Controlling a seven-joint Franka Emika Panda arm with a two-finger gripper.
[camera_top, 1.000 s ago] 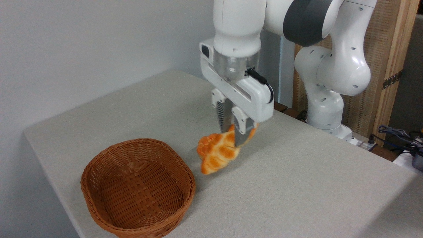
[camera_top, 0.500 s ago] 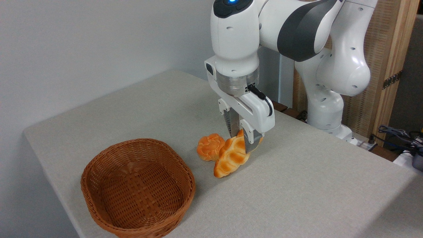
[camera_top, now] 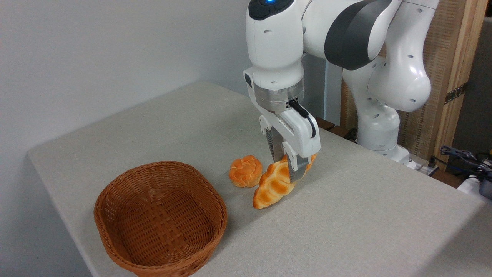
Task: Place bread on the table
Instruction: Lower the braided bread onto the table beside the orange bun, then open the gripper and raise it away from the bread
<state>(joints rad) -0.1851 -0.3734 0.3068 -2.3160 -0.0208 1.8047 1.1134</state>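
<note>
A brown wicker basket sits near the front-left edge of the table, hollow side up with nothing in it that I can see. Further in, about the middle of the cloth, a small round orange bun lies on the surface, just beside the bread and so close on its left that I cannot tell whether the two touch. Behind the table's far right edge there are a wooden panel and a tangle of dark cables.

The bread is the long braided loaf, and it hangs tilted: its long axis runs from the upper right, where it is gripped, down to the lower left, with the low tapered end pointing toward the basket and resting on or just above the cloth.

The white arm comes in from the right rear, elbow bent high, wrist turned straight down. The gripper has its two fingers part open around the loaf's upper end, one in front and one behind.
</note>
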